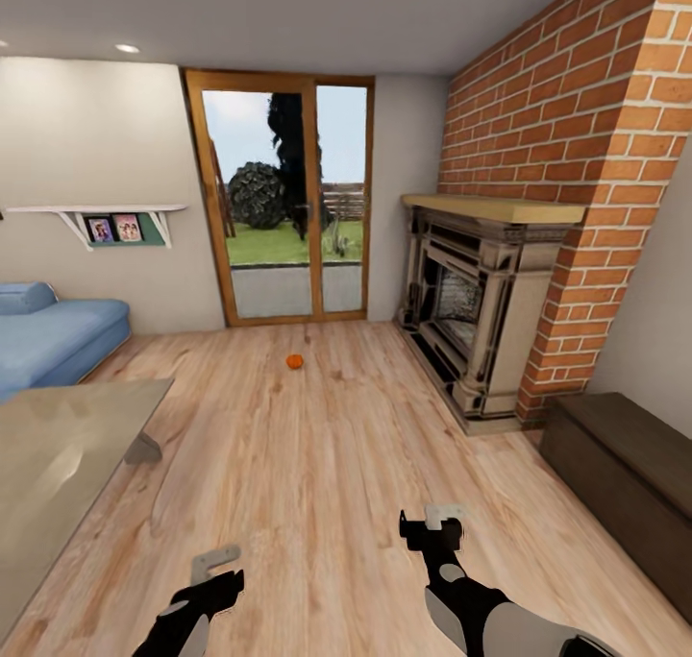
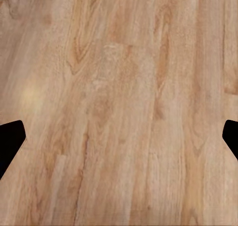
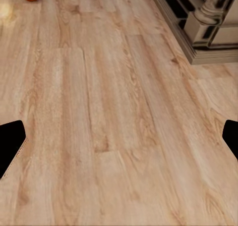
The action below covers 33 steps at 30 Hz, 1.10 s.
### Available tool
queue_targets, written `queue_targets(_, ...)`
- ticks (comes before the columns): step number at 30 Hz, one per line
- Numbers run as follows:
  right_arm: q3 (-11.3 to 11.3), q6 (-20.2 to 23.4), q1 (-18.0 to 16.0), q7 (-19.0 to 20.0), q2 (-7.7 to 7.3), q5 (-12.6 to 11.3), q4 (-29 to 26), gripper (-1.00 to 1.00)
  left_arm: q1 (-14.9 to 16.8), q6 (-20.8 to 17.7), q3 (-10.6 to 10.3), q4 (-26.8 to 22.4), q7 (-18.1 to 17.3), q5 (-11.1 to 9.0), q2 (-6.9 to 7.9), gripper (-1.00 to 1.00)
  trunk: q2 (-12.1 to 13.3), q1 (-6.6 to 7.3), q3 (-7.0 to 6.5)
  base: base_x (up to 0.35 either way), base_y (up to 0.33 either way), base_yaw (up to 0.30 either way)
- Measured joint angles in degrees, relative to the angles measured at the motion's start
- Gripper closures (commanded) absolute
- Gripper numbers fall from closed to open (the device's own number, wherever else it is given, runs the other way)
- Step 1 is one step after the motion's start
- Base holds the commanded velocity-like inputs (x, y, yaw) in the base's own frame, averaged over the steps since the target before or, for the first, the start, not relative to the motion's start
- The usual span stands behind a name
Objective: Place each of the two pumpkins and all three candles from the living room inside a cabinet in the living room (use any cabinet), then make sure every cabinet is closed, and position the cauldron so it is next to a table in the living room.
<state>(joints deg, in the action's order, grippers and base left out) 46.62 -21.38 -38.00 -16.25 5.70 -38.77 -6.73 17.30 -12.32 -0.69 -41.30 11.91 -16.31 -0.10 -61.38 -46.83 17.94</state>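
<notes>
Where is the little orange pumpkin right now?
In the head view, the pumpkin sits alone on the wooden floor, mid-room, before the glass door and left of the fireplace.

Bright, even daylight comes through the glass door, helped by a recessed ceiling light. The floor shows soft shadows, the tabletop a pale sheen. Wide-angle distortion bends the head view's edges; wrist views look slightly soft.

wide bare wood floor lies open ahead, with only a small pumpkin on it, far off toward the glass door; the table crowds the left side; the fireplace and the dark cabinet wall off the right.
</notes>
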Motion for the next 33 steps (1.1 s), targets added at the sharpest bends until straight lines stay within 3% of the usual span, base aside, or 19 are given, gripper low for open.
queue_targets(13,0.0,-0.1,0.0,0.0,0.08,0.0,-0.1,-1.0,0.0,0.0,0.0,0.0,0.0,0.0,0.0,-1.0,0.0,0.0,0.0,0.275,0.219,0.0)
queue_targets(33,0.0,-0.1,0.0,0.0,0.09,0.0,0.0,-1.0,0.0,0.1,0.0,0.0,0.0,-0.1,-0.05,-1.0,0.0,0.0,0.0,0.332,0.012,0.0)
